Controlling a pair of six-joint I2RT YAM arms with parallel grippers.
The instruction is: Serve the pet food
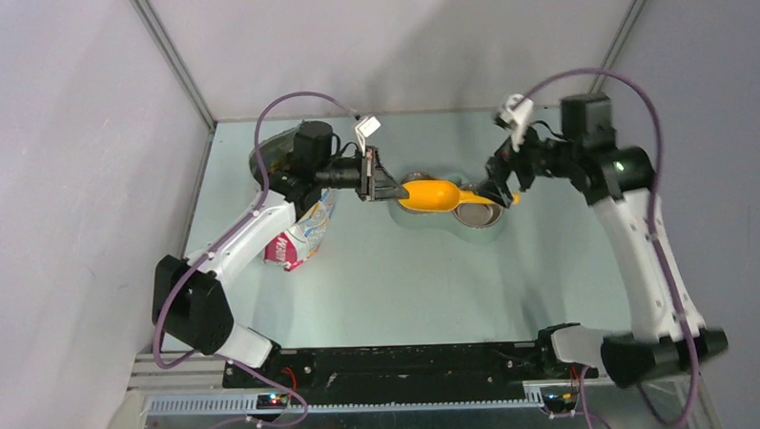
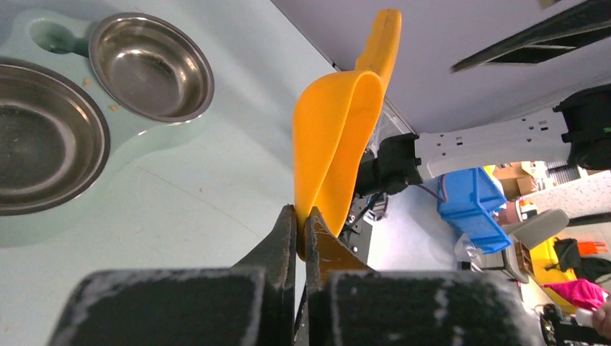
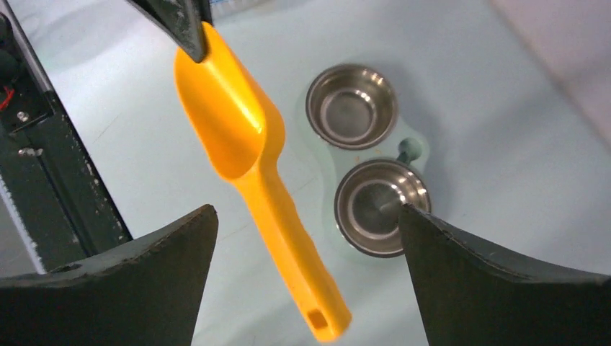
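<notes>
Two arms meet in the upper middle of the top view, over the far half of the tabletop (image 1: 407,290). The left claw (image 2: 301,216) is clamped thin on the rim of the yellow scoop (image 2: 339,137), at its bowl end, and holds it raised above the surface. The right claw (image 3: 306,213) stands wide apart. The scoop's handle runs down between its fingers with a gap on each side, touching neither.

Below the scoop lies a pale feeder tray (image 3: 414,148) with two steel bowls, one (image 3: 351,106) higher in the right wrist frame and one (image 3: 378,205) lower. The tray lies near the tabletop's middle, a little toward the back. Of the pet food (image 2: 113,108), only a few tan crumbs show, on the tray between the bowls at the upper left of the left wrist frame.

A printed bag (image 1: 305,238) stands under the left arm, toward the left edge. A broad stretch of tabletop separates the tray from the arm bases at the bottom, and grey walls close in the left, back and right sides.
</notes>
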